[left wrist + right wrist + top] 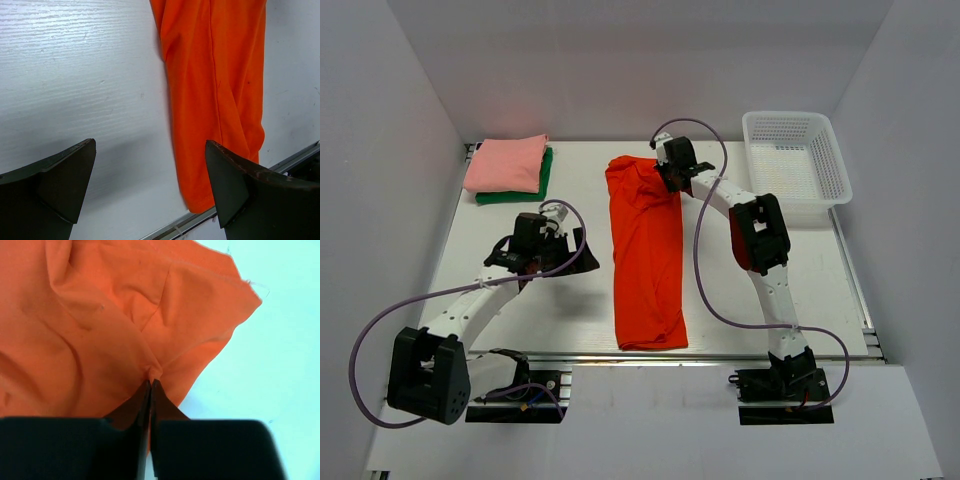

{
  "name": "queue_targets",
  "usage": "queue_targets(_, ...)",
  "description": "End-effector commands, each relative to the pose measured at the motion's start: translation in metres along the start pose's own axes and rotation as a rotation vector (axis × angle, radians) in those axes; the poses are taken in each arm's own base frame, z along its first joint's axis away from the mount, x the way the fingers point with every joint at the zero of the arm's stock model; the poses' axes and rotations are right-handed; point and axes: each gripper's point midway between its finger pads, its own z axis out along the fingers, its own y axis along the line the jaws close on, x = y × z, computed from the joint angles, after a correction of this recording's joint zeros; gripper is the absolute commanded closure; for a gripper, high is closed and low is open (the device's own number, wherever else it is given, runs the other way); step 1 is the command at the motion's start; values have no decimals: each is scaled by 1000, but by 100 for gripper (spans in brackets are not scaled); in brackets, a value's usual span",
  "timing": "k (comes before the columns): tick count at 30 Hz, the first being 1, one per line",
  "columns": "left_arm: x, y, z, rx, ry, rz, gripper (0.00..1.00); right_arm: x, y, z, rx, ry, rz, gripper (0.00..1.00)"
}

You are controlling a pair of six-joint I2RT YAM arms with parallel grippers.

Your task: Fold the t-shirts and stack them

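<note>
Right now my right gripper (151,385) is at the far end of the orange shirt (645,250), jaws squeezed almost flat together with a little pucker of cloth caught between the tips, so yeah, I've got hold of it near the far right corner. The shirt itself lies in the middle of the table (570,310) as one long narrow strip running from the far side toward me, sides already tucked in by the look of it, with the far end a bit bunched where I'm pinching. My left gripper (150,145) is spread as wide as it goes and holds nothing. It hangs over bare table just left of the strip, with the near end of the shirt in its view. Over in the far left corner the pink shirt (505,163) sits folded on top of the green shirt (510,197), so I'd say two are done and this is the last one. My read is that I'm at the end-over-end fold: lift this far end and carry it toward the near hem, keeping the strip from twisting or dragging sideways. One corner alone may let the other side sag, so the left gripper probably needs to help. The white basket (788,116) far right isn't involved.
</note>
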Motion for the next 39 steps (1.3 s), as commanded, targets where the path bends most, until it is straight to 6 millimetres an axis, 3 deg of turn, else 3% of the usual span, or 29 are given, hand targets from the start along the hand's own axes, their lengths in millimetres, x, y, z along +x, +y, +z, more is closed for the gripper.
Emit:
queue_targets(1, -14, -13, -3, 42, -28, 29, 0, -19, -1, -6, -11, -65, 8, 100)
queue_targets(6, -20, -15, -1, 49, -44, 35, 0, -66, -18, -28, 36, -197, 68, 100)
queue_targets(9, -21, -14, 1, 45, -36, 32, 0, -84, -31, -38, 69, -252, 105, 100)
queue_targets(12, -23, -16, 2, 54, -32, 42, 0, -88, -39, -38, 68, -270, 119, 100)
queue_targets(18, -18, -12, 8, 43, -7, 32, 0, -78, -50, -25, 68, -253, 165, 100)
queue_targets(21, -21, -11, 10, 34, -9, 31, 0, -61, -64, -13, 107, -210, 212, 100)
queue_targets(24, -19, -9, 12, 31, 0, 28, 0, -53, -60, -4, 51, -192, 225, 99)
queue_targets(27, -21, -10, 13, 30, 2, 27, 0, -38, -43, 3, -12, -180, 202, 82)
queue_targets(30, -17, -8, 15, 23, 18, 21, 0, -37, -31, 4, -80, -187, 166, 55)
queue_targets(31, -17, -9, 14, 32, 21, 21, 0, -33, -31, 7, -79, -177, 170, 40)
queue_targets(33, -17, -9, 14, 32, 21, 21, 0, -39, -36, 5, -62, -173, 174, 26)
queue_targets(34, -20, -12, 13, 44, 17, 24, 0, -41, -43, 1, -29, -168, 176, 10)
queue_targets(36, -18, -15, 11, 55, 21, 33, 0, -43, -48, -6, 0, -160, 167, 10)
queue_targets(38, -16, -20, 10, 89, 35, 33, 0, -62, -54, -30, 8, -194, 177, 10)
queue_targets(39, -13, -21, 9, 94, 48, 38, 0, -79, -58, -56, 10, -225, 181, 10)
